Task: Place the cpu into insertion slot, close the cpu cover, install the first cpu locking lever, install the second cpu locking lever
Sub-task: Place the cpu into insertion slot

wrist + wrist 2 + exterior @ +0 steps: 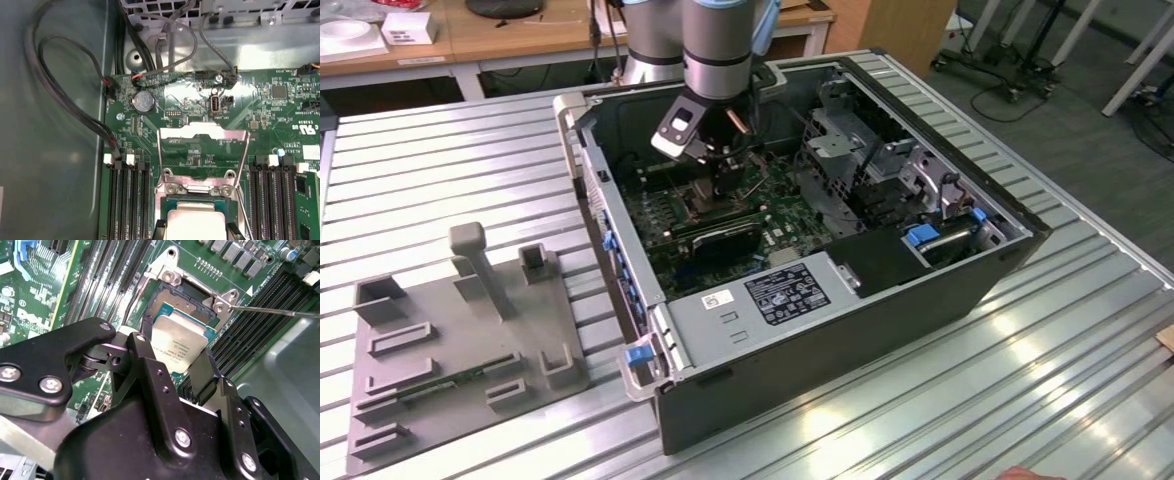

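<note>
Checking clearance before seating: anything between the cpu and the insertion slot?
Nothing visible. The gripper holds the cpu right over the insertion slot; the cpu cover stands open, hinged back clear of the socket opening.

Silvery square cpu (177, 342) at black-framed insertion slot (172, 299), green edge showing; cpu cover (200, 130) hinged open

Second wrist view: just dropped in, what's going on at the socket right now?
The arm's gripper is down inside the open computer case, shut on the cpu by two opposite edges. The cpu is at the insertion slot on the green motherboard; whether it is fully seated cannot be told. The cpu cover stands raised open, not yet closed over the chip.
</note>
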### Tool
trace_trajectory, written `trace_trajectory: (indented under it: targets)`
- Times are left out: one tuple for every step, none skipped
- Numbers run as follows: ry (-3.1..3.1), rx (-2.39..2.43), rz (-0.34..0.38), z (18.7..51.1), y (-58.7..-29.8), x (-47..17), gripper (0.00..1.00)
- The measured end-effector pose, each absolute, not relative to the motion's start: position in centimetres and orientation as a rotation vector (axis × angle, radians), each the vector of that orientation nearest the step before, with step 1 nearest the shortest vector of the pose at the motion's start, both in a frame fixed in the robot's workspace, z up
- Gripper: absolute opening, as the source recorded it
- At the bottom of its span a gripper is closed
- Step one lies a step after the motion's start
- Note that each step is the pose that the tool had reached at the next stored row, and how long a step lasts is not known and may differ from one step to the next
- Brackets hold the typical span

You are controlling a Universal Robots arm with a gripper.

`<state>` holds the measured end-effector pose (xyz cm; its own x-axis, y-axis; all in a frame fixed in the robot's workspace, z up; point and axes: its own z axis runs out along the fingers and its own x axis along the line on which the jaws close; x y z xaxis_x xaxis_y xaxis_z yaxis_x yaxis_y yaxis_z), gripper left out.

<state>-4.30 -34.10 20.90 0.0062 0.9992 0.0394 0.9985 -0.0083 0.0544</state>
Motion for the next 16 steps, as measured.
trace_trajectory:
  targets:
    - [2.204, 2.221, 0.104, 20.85, -34.1, -4.37, 0.54]
    - [2.202, 2.223, 0.104, 20.78, -34.09, -4.39, 0.54]
    - [2.199, 2.226, 0.104, 20.7, -34.09, -4.39, 0.54]
    - [2.196, 2.229, 0.104, 20.6, -34.09, -4.41, 0.54]
    - [2.192, 2.232, 0.104, 20.5, -34.09, -4.44, 0.54]
    - [2.19, 2.234, 0.104, 20.43, -34.09, -4.46, 0.54]
    - [2.188, 2.236, 0.104, 20.38, -34.1, -4.47, 0.54]
    - [2.187, 2.237, 0.104, 20.35, -34.1, -4.48, 0.54]
    - [2.186, 2.238, 0.104, 20.3, -34.09, -4.49, 0.54]
    - [2.185, 2.239, 0.104, 20.23, -34.09, -4.49, 0.54]
    - [2.184, 2.24, 0.104, 20.16, -34.1, -4.51, 0.54]
    - [2.184, 2.24, 0.104, 20.12, -34.1, -4.51, 0.54]
    - [2.184, 2.24, 0.104, 20.12, -34.1, -4.51, 0.54]
    - [2.184, 2.24, 0.103, 20.12, -34.1, -4.51, 0.54]
    - [2.184, 2.24, 0.103, 20.12, -34.1, -4.51, 0.54]
    - [2.184, 2.24, 0.104, 20.11, -34.1, -4.51, 0.54]
